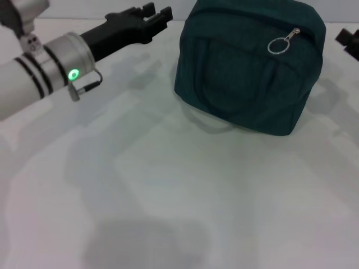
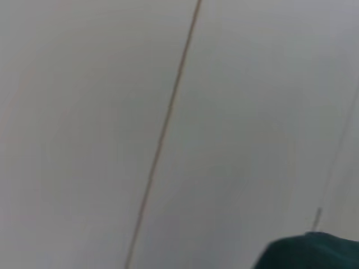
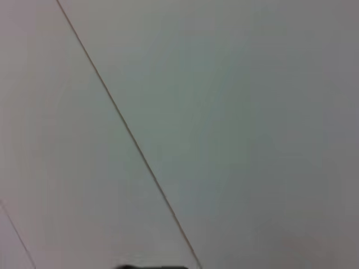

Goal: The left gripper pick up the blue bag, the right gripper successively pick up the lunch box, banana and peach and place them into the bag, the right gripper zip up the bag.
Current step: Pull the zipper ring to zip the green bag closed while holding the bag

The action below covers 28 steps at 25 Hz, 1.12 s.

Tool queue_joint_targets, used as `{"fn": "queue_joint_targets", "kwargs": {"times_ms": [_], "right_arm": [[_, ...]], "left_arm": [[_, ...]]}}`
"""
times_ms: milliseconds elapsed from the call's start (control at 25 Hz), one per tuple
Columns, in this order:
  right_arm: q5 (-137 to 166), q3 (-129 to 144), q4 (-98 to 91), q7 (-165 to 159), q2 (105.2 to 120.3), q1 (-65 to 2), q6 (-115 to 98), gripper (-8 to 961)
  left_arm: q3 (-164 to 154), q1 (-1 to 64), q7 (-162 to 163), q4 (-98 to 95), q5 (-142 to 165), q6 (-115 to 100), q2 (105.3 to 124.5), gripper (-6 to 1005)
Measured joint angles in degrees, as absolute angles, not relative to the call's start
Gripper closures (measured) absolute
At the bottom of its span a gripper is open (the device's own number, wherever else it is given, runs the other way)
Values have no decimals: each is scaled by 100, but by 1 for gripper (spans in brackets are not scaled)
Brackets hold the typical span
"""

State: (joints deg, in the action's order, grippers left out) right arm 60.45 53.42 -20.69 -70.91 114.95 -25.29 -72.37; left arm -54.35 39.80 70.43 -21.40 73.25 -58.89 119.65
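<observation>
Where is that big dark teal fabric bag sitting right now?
In the head view, the dark teal fabric bag stands on the white table, far side and right of centre, between the left claw and the right claw.

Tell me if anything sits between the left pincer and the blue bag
Nothing visible does. The left pincer hangs over the bare white table just to the left of the blue bag, with only open table between them. The bag's zip looks closed, its ring pull on top.
</observation>
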Motion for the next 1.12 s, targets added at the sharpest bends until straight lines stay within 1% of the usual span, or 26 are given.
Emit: {"fn": "queue_joint_targets", "kwargs": {"times_ms": [160,360,480,640,840,920,1000,1040,1120], "right_arm": [[6016,5346,-1905,-6877,11582,-2719,-6843,351],[6031,5345,-1490,-6827,11599,-3161,-6472,355],[6040,5415,-1371,-6744,11613,-3316,-6430,358],[6019,5578,-1353,-6722,11619,-3402,-6420,362],[6025,5605,-1378,-6727,11605,-3417,-6417,366],[6036,5680,-1397,-6752,11586,-3449,-6424,368],[6042,5755,-1401,-6779,11573,-3496,-6444,370],[6045,5827,-1403,-6810,11567,-3539,-6455,371],[6046,5996,-1412,-6889,11551,-3600,-6458,373]], "left_arm": [[-5451,4251,6590,-1937,6994,-5495,12011,519],[-5478,4615,5814,-1429,6502,-5462,12027,510],[-5791,4827,5607,-1257,6505,-5433,12033,504],[-6650,4855,5592,-1334,6433,-5450,12036,501],[-6867,4477,5840,-1607,6439,-6126,12013,505],[-6874,4184,5990,-1878,6488,-6392,11996,507],[-6902,3675,6116,-2404,6615,-6555,11983,509],[-6902,3675,6116,-2404,6615,-6555,11983,509],[-6942,3362,6191,-2631,6716,-6567,11960,509]]}}
